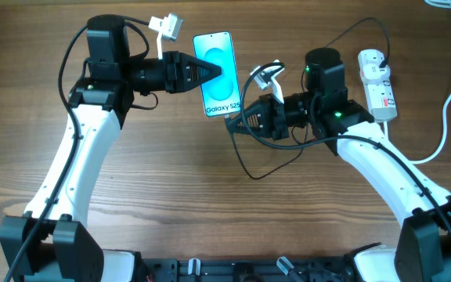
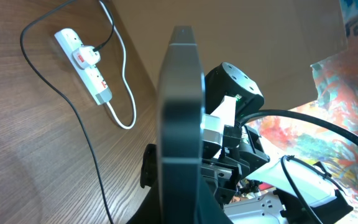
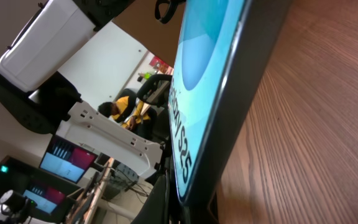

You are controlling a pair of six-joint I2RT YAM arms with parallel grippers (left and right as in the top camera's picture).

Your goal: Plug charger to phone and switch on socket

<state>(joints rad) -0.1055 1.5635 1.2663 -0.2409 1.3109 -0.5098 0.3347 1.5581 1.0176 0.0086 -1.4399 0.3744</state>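
The phone (image 1: pixel 218 98) has a cyan screen reading "Galaxy S25". My left gripper (image 1: pixel 214 73) is shut on its middle from the left side and holds it. In the left wrist view the phone (image 2: pixel 182 112) stands edge-on between my fingers (image 2: pixel 185 199). My right gripper (image 1: pixel 233 123) is shut on the tip of the black charger cable (image 1: pixel 250 174), right at the phone's near end. The right wrist view shows the phone (image 3: pixel 222 74) very close above the fingers (image 3: pixel 191 208); the connector itself is hidden. The white socket (image 1: pixel 378 82) lies far right with a white plug in it, and also shows in the left wrist view (image 2: pixel 84 67).
The black cable loops on the wooden table below the right gripper and runs back to the socket. A thick white cord (image 1: pixel 449 102) curves from the socket toward the right edge. Both arms' white links stretch toward the front edge.
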